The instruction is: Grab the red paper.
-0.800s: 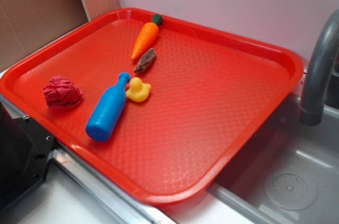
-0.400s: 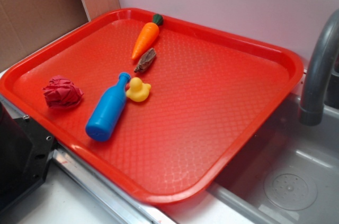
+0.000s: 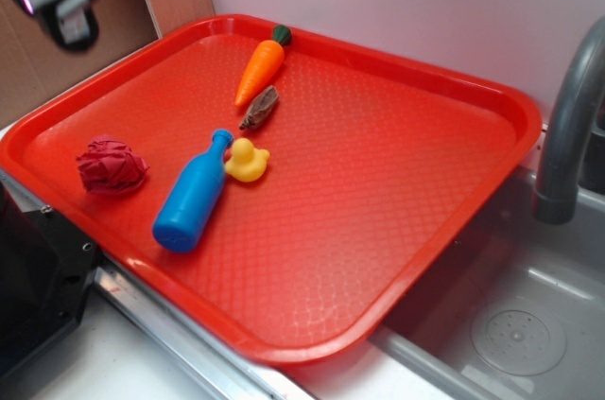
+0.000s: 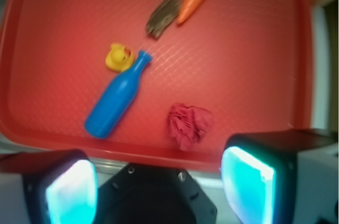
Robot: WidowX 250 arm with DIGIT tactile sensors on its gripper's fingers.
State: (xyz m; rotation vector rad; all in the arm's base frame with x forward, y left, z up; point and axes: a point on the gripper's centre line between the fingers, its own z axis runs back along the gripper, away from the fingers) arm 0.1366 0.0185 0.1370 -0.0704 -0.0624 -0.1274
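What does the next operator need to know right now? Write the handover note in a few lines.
Gripper: open, empty, high above the near-left edge of the tray; both fingers spread wide.
Red paper: crumpled ball on the tray's left side, apart from the blue bottle and yellow duck.
Done: nothing grasped.
Left: centre over the paper, descend, close the fingers, lift.

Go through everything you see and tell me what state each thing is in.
red paper: crumpled, free on the tray
blue bottle: lying on its side
yellow duck: upright, against the bottle's neck
carrot: lying flat
gripper: open, empty, above the tray
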